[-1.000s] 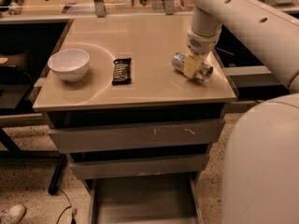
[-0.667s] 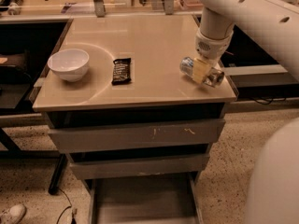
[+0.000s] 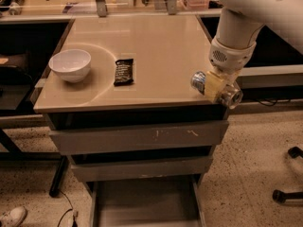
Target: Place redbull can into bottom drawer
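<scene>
- Since the earlier frame, the pincer [image 3: 214, 86] had carried the redbull can [image 3: 199, 82] forward along the right edge to the front right corner of the surface [image 3: 151, 46].
- The pincer was clamped across the can's middle, holding it sideways (probably for a steadier carry).
- The bottom drawer [image 3: 142, 202] stood pulled out below the front edge, ready to receive the can.
</scene>
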You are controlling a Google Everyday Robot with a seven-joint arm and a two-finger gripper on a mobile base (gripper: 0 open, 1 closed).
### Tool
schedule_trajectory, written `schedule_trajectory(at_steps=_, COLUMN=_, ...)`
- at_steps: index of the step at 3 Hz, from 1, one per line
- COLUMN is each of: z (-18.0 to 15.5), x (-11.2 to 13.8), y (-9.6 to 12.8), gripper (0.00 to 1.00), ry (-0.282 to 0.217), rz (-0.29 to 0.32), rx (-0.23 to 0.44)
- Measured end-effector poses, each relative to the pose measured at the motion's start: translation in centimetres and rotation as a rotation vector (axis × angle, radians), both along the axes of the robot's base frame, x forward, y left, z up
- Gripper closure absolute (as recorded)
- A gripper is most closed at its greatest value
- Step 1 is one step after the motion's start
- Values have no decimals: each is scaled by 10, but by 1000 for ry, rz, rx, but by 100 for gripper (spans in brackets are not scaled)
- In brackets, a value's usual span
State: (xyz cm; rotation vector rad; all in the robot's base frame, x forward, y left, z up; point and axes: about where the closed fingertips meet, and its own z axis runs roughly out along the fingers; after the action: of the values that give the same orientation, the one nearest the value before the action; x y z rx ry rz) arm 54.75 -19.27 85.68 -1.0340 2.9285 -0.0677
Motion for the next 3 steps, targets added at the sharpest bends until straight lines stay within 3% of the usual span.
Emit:
schedule_trajectory(at_steps=1, z=2, x=-9, y=-4, gripper=100, ry=0, rz=3, rx=4)
schedule_trajectory(at_steps=3, z=-18, x=-100, y=-11, gripper=100, ry=86, rz=-30, rx=81)
